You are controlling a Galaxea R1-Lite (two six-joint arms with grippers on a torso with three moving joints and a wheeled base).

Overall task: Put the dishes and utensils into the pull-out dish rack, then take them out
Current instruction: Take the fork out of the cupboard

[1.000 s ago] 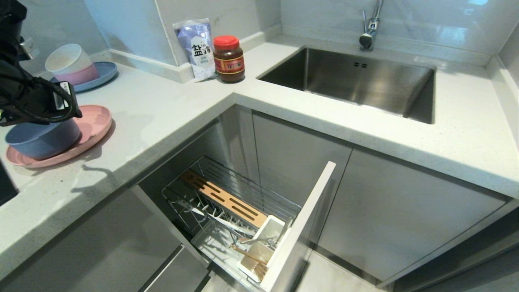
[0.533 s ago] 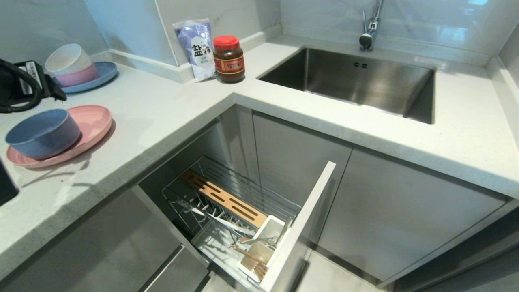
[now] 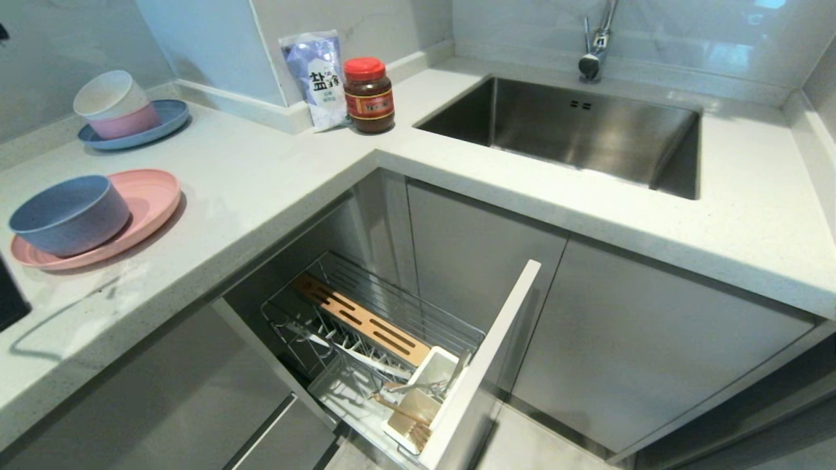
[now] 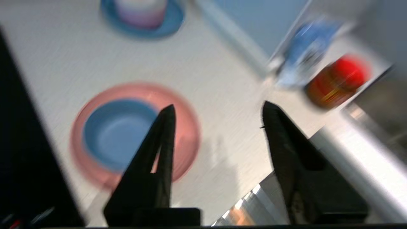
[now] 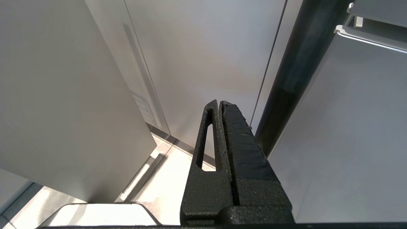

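While the left gripper [image 4: 217, 109] is out of the head view, its own camera shows it up above the table [image 3: 274, 176], with its two black fingers [image 4: 159, 152] standing apart and nothing between them. That picture is smeared, so small things in it are hard to make out.

The blue bowl [image 3: 68, 214] sits inside the pink plate [image 3: 147, 205] on the far left of the table. The plate's left edge is partly hidden by the bowl. Farther back on the left, a white bowl [image 3: 108, 93] sits in a pink bowl [image 3: 127, 122] on a small blue plate [image 3: 166, 117].

The dish rack [image 3: 366, 326] is pulled out below the table, near the middle. Its wooden bar [image 3: 359, 320] lies across the wires. At the near end is the white box [image 3: 424, 398], with silver cutlery [image 3: 418, 386] and brown chopsticks [image 3: 401, 412] in it. The rack's pale front panel [image 3: 486, 359] hides the box's right side.

A bag [image 3: 317, 75] and a jar [image 3: 368, 94] with a red lid stand at the far wall, left of the sink [image 3: 575, 130]. The tap [image 3: 597, 46] is cut off at the top.

The right gripper [image 5: 219, 103] hangs low by the cupboard doors [image 5: 197, 63], fingers pressed together on nothing.
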